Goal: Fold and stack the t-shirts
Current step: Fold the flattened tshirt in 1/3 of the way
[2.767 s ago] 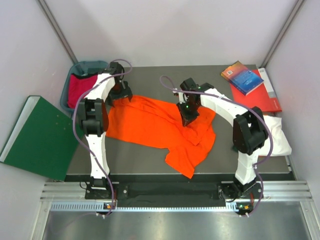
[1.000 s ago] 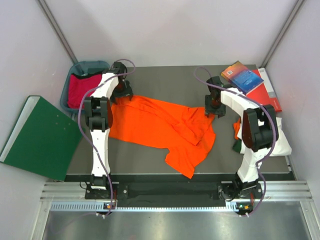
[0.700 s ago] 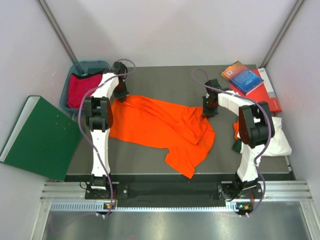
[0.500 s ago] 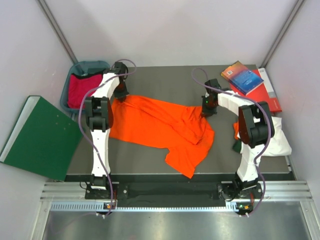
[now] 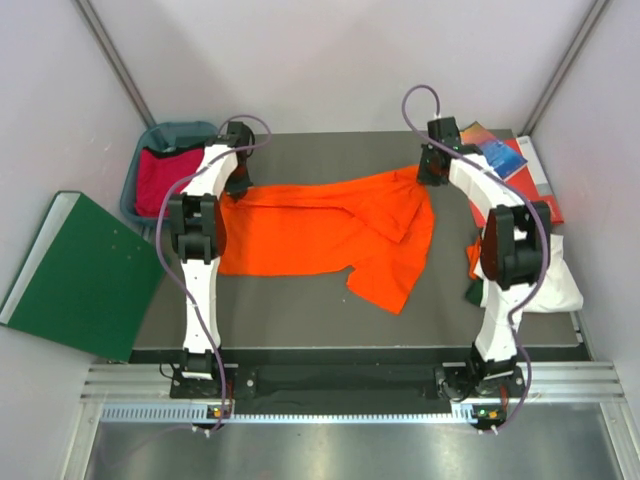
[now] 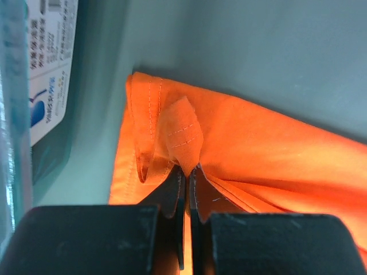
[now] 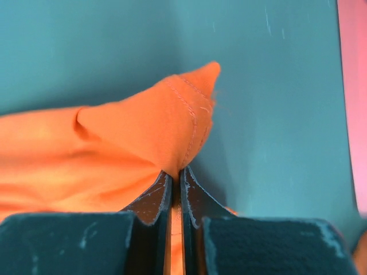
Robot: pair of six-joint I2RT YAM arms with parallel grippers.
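Starting far left: the green board (image 5: pixel 85 275) and the teal bin (image 5: pixel 178 127) with the crimson t-shirt (image 5: pixel 160 178) stuffed in it are sitting exactly where they were. The left gripper (image 6: pixel 186 172) hasn't budged either. Its jaws are pinched together on a stitched hem fold at the far-left corner of the orange t-shirt (image 5: pixel 320 225), right next to the bin. The big change is on the other side. About a second ago the right gripper (image 7: pixel 176 172) was down near the middle-right of the shirt, and now it's swung out to the far right of the table (image 5: pixel 300 310), just beside the blue book (image 5: pixel 497 152) and red book (image 5: pixel 535 195). Its jaws are clamped on a seamed corner of the orange fabric. That pull has drawn the shirt's far edge into a nearly straight line between the two grippers, though it's lying about as wide as before. The near-right part is still rumpled and trails toward the front edge. I'd say this is still the spreading-out step and no fold has been made yet. The white t-shirt (image 5: pixel 560 285) waits at the right edge.
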